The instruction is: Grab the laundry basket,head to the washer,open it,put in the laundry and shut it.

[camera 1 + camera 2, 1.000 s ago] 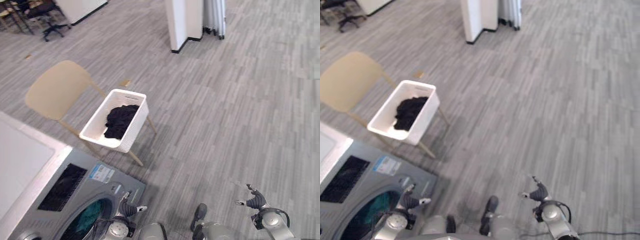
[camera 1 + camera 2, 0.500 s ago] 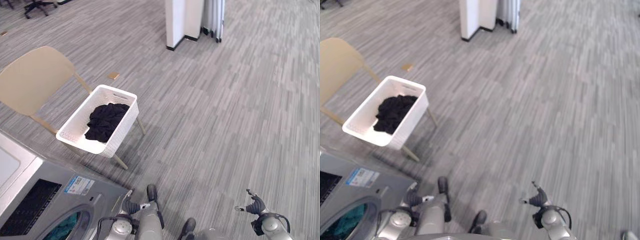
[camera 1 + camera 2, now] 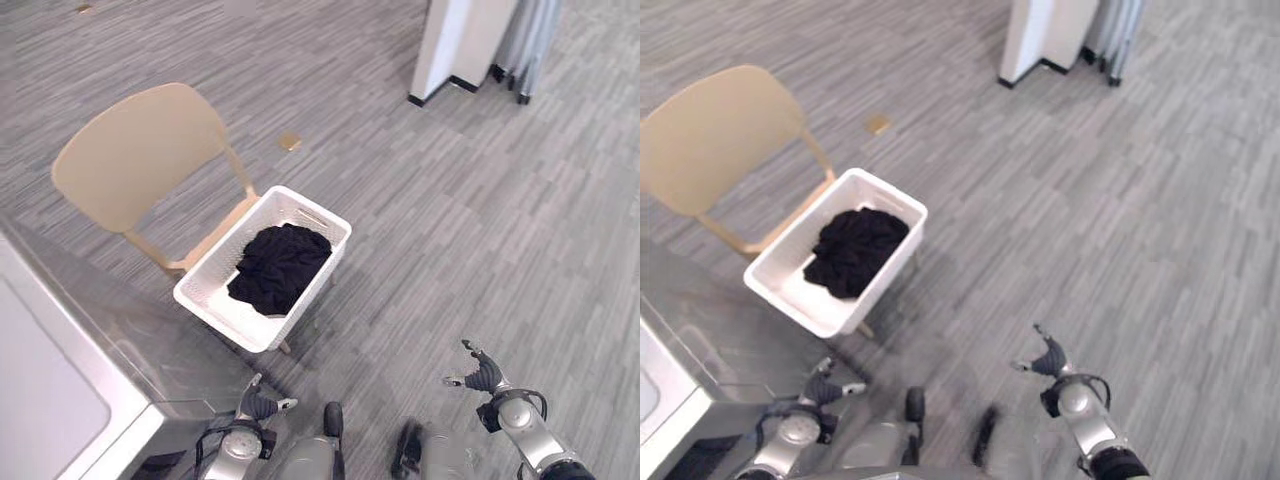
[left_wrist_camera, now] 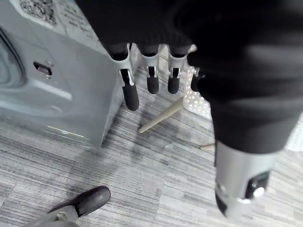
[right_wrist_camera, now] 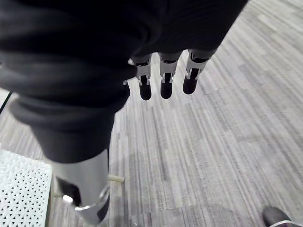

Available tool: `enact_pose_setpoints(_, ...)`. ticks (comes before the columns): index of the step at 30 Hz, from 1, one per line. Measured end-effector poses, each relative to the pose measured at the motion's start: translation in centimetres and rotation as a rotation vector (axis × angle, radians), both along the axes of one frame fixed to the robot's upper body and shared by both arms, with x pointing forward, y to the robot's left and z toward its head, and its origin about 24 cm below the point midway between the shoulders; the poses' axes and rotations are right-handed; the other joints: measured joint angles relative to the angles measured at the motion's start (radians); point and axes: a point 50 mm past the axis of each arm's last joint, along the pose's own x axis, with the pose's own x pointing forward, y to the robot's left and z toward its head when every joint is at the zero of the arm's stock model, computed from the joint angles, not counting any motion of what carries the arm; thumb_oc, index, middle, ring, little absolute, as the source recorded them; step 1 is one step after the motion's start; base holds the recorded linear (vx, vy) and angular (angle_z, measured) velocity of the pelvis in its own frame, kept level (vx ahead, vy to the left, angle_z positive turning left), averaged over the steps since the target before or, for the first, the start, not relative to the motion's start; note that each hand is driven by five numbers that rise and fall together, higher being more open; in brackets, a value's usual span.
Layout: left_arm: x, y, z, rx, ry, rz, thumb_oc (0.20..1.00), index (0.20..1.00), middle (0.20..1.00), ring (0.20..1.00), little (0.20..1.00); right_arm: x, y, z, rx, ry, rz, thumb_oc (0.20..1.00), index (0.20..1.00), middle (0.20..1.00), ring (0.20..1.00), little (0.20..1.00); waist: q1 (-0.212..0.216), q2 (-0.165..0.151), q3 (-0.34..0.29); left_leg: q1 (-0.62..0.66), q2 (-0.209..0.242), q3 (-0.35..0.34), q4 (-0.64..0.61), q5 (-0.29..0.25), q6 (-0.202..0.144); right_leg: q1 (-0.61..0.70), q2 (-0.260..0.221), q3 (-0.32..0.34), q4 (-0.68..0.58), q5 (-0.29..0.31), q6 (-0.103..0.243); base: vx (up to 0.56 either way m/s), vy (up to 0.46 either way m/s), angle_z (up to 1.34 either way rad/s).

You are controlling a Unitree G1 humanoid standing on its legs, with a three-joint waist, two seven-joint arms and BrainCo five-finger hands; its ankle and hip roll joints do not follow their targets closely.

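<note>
Basket (image 3: 262,270) with dark laundry (image 3: 279,266) sits on the chair (image 3: 150,165), long axis toward one o'clock, at twelve o'clock from the nearer left hand (image 3: 256,405). Left wrist view: fingers (image 4: 129,92) relaxed, holding nothing, washer (image 4: 52,80) beside. Right wrist view: right hand (image 5: 163,82) likewise slack.

The left hand (image 4: 156,56) has a dark cover of fine ribs over its back and wrist. From under it come silver fingers (image 4: 129,92) with small dark insets and rounded, matte black tips. Its thumb (image 4: 241,182) is a smooth silver-grey casing with a dark recess and a small round fitting near the end. The right hand (image 5: 71,71) is built alike: black ribbed cover, silver fingers (image 5: 164,80) tipped in black, and a silver thumb (image 5: 85,187) with a dark slot. From the head, the right forearm (image 3: 535,450) is silver-grey, with a rounded metal wrist ringed in black
</note>
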Motion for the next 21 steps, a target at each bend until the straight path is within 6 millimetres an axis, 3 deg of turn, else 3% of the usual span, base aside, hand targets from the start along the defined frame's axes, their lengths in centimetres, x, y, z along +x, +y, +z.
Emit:
enact_pose_setpoints(1, 0.1, 0.1, 0.0, 0.007, 0.004, -0.005, 1.0, 1.0, 1.0, 1.0, 1.0, 0.0, 0.1, 0.0, 0.004, 0.0, -0.001, 1.0, 1.0, 1.0, 1.0, 1.0, -0.017, 0.001, 0.001, -0.001, -0.004, -0.04, -0.003, -0.002, -0.01, 0.0, 0.038, 0.085, -0.095, 0.014, 0.017, 0.16, -0.151, 1.62)
enact_pose_setpoints(2, 0.2, 0.2, 0.1, 0.012, 0.001, -0.011, 1.0, 1.0, 1.0, 1.0, 1.0, -0.3, 0.0, -0.2, 0.008, 0.01, -0.006, 1.0, 1.0, 1.0, 1.0, 1.0, -0.034, -0.02, 0.001, 0.007, -0.026, -0.062, -0.008, 0.006, -0.011, -0.005, 0.036, 0.106, -0.145, 0.04, 0.021, 0.15, -0.164, 1.38)
enact_pose_setpoints(3, 0.3, 0.4, 0.1, 0.021, -0.003, -0.011, 1.0, 1.0, 1.0, 1.0, 1.0, -0.9, 0.0, -0.7, 0.009, 0.034, -0.015, 1.0, 1.0, 1.0, 1.0, 1.0, -0.032, -0.058, -0.003, 0.026, -0.063, -0.091, -0.011, 0.004, -0.015, -0.015, 0.011, 0.104, -0.158, 0.087, 0.015, 0.17, -0.267, 1.43)
enact_pose_setpoints(4, -0.4, 0.7, -0.1, 0.028, 0.011, -0.002, 1.0, 1.0, 1.0, 1.0, 1.0, -1.6, -0.2, -1.3, 0.008, 0.062, -0.026, 1.0, 1.0, 1.0, 1.0, 1.0, -0.025, -0.091, -0.019, 0.039, -0.101, -0.13, -0.012, -0.025, -0.01, -0.01, -0.021, 0.109, -0.152, 0.162, -0.015, 0.18, -0.267, 1.3)
enact_pose_setpoints(6, -0.9, 0.5, -0.3, 0.024, 0.017, 0.001, 1.0, 1.0, 1.0, 1.0, 1.0, -2.0, -0.6, -1.6, 0.001, 0.083, -0.039, 1.0, 1.0, 1.0, 1.0, 1.0, -0.035, -0.069, -0.032, 0.037, -0.073, -0.168, 0.027, -0.078, -0.026, 0.023, -0.017, 0.055, -0.155, 0.2, -0.01, 0.16, -0.309, 1.13)
enact_pose_setpoints(7, -1.7, 0.6, -0.6, 0.017, 0.028, 0.023, 1.0, 1.0, 1.0, 1.0, 1.0, -2.2, -0.6, -1.8, 0.001, 0.093, -0.043, 1.0, 1.0, 1.0, 1.0, 1.0, -0.026, -0.044, -0.039, 0.035, -0.032, -0.157, 0.051, -0.09, -0.049, 0.062, 0.002, 0.003, -0.18, 0.215, -0.02, 0.12, -0.305, 0.94)
enact_pose_setpoints(8, -1.7, 0.6, -0.6, 0.014, 0.026, 0.027, 1.0, 1.0, 1.0, 1.0, 1.0, -2.6, -0.7, -2.0, 0.002, 0.102, -0.047, 1.0, 1.0, 1.0, 1.0, 1.0, -0.026, -0.042, -0.045, 0.032, -0.021, -0.163, 0.082, -0.102, -0.071, 0.085, 0.005, -0.038, -0.21, 0.232, -0.033, 0.04, -0.181, 0.94)
enact_pose_setpoints(9, -2.6, 0.7, -0.9, 0.014, 0.05, 0.029, 1.0, 1.0, 1.0, 1.0, 1.0, -2.0, -0.9, -1.6, 0.0, 0.085, -0.046, 1.0, 1.0, 1.0, 1.0, 1.0, -0.013, -0.039, -0.045, 0.021, 0.0, -0.123, 0.119, -0.096, -0.077, 0.116, 0.026, -0.064, -0.244, 0.24, -0.068, 0.08, -0.254, 0.6)
enact_pose_setpoints(10, -3.3, 0.7, -1.3, 0.009, 0.073, 0.038, 1.0, 1.0, 1.0, 1.0, 1.0, -0.3, -1.1, -0.4, -0.006, 0.029, -0.046, 1.0, 1.0, 1.0, 1.0, 1.0, 0.003, -0.045, -0.041, -0.016, 0.013, -0.097, 0.172, -0.077, -0.104, 0.148, 0.04, -0.083, -0.308, 0.267, -0.106, 0.11, -0.23, 0.52)
enact_pose_setpoints(11, -3.2, 0.5, -1.3, 0.005, 0.072, 0.038, 1.0, 1.0, 1.0, 1.0, 1.0, -0.2, -1.3, -0.3, -0.009, 0.024, -0.049, 1.0, 1.0, 1.0, 1.0, 1.0, 0.004, -0.046, -0.039, -0.042, 0.011, -0.09, 0.203, -0.066, -0.122, 0.169, 0.035, -0.104, -0.335, 0.27, -0.108, 0.15, -0.215, 1.01)
enact_pose_setpoints(12, -2.4, 0.3, -1.1, 0.0, 0.055, 0.035, 1.0, 1.0, 1.0, 1.0, 1.0, -0.6, -1.7, -0.5, -0.008, 0.031, -0.068, 1.0, 1.0, 1.0, 1.0, 1.0, -0.023, -0.061, -0.028, -0.086, 0.017, 0.015, 0.271, -0.059, -0.136, 0.234, 0.012, -0.181, -0.399, 0.274, -0.112, 0.09, -0.088, 1.27)
enact_pose_setpoints(14, -1.8, 0.2, -0.8, -0.003, 0.034, 0.033, 1.0, 1.0, 1.0, 1.0, 1.0, -1.9, -2.0, -1.1, -0.014, 0.067, -0.08, 1.0, 1.0, 1.0, 1.0, 1.0, -0.033, -0.071, -0.023, -0.096, 0.051, 0.215, 0.237, -0.063, -0.123, 0.261, 0.013, -0.248, -0.403, 0.242, -0.134, 0.12, -0.058, 1.25)
enact_pose_setpoints(16, -1.8, 0.5, -0.8, 0.0, 0.036, 0.048, 1.0, 1.0, 1.0, 1.0, 1.0, -2.0, -1.9, -1.2, -0.013, 0.073, -0.076, 1.0, 1.0, 1.0, 1.0, 1.0, -0.025, -0.06, -0.028, -0.115, 0.049, 0.273, 0.21, -0.061, -0.118, 0.262, 0.027, -0.27, -0.403, 0.23, -0.136, 0.23, -0.031, 0.5)
enact_pose_setpoints(18, -2.3, 1.0, -1.0, 0.004, 0.055, 0.07, 1.0, 1.0, 1.0, 1.0, 1.0, -1.6, -2.0, -1.1, -0.018, 0.069, -0.079, 1.0, 1.0, 1.0, 1.0, 1.0, -0.03, -0.068, -0.025, -0.138, 0.041, 0.352, 0.175, -0.06, -0.118, 0.267, 0.03, -0.303, -0.403, 0.214, -0.13, 0.2, 0.022, 0.4)
enact_pose_setpoints(20, -2.4, 1.4, -1.0, 0.009, 0.058, 0.091, 1.0, 1.0, 1.0, 1.0, 1.0, -1.5, -1.9, -1.2, -0.02, 0.079, -0.082, 1.0, 1.0, 1.0, 1.0, 1.0, -0.026, -0.075, -0.025, -0.146, 0.035, 0.353, 0.145, -0.057, -0.113, 0.269, 0.036, -0.306, -0.403, 0.213, -0.132, 0.19, 0.054, 0.05)
enact_pose_setpoints(21, -3.5, 2.1, -1.4, 0.013, 0.086, 0.129, 1.0, 1.0, 1.0, 1.0, 1.0, -1.2, -1.8, -1.1, -0.021, 0.072, -0.078, 1.0, 1.0, 1.0, 1.0, 1.0, -0.014, -0.071, -0.029, -0.135, 0.035, 0.331, 0.099, -0.036, -0.084, 0.286, 0.058, -0.308, -0.397, 0.205, -0.125, 0.19, 0.046, -0.14)
